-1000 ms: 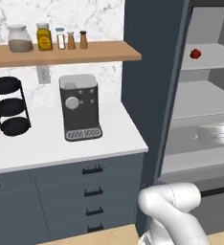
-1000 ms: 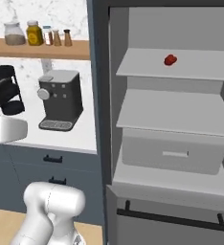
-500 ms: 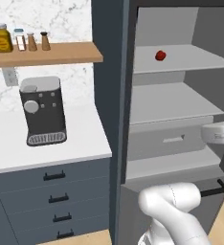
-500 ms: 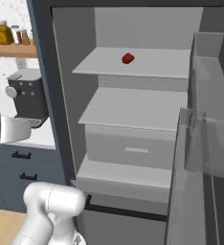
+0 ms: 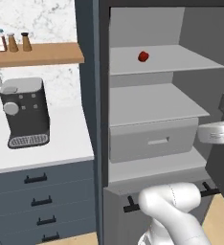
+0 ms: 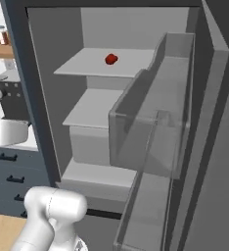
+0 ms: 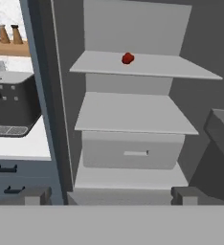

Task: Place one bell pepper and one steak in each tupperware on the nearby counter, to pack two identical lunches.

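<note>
Facing the open fridge, the fingers point(image 7: 111, 195) were spread wide and empty, aimed toward the bell pepper point(image 7: 128, 58) at upper centre.

Open fridge point(image 5: 152, 103) w/ grey shelves, closed drawer point(image 5: 154, 141) under 2nd shelf. Door bins point(image 6: 153, 127) swung out on right. Dark coffee machine point(image 5: 25, 112) stands left of fridge; wooden wall shelf point(image 5: 35, 53) above it w/ spice bottles point(image 5: 12, 42). Marble backsplash point(image 5: 42, 21) behind.
</note>
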Available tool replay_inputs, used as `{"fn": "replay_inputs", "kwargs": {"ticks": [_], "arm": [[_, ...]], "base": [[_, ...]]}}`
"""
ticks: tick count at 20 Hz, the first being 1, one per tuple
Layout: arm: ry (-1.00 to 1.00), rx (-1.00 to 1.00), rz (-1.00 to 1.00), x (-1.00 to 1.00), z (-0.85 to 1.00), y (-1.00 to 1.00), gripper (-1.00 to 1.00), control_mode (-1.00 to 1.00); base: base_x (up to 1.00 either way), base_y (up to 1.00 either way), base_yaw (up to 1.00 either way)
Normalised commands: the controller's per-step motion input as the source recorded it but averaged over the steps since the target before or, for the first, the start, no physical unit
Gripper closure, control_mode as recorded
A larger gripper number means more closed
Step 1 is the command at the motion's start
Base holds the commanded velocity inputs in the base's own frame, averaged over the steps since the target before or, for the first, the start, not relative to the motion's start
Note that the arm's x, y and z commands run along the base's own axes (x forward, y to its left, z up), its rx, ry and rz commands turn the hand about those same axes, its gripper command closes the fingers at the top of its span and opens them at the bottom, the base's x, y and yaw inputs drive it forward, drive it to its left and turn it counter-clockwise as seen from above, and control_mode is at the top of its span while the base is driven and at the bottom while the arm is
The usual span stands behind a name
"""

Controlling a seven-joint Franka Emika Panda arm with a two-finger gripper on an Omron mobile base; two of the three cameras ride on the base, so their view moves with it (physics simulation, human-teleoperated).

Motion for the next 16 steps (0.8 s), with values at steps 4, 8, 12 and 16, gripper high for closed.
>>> {"fn": "replay_inputs", "kwargs": {"ticks": [4, 8, 12, 16], "arm": [[0.0, 0.0, 0.0, 0.0, 0.0, 0.0, -1.0, 1.0], [0.0, 0.0, 0.0, 0.0, 0.0, 0.0, -1.0, 1.0], [0.0, 0.0, 0.0, 0.0, 0.0, 0.0, -1.0, 1.0], [0.0, 0.0, 0.0, 0.0, 0.0, 0.0, -1.0, 1.0]], "base": [[0.0, -0.26, -0.01], [0.02, -0.46, 0.0], [0.01, -0.05, 0.0], [0.37, -0.24, 0.0]]}}
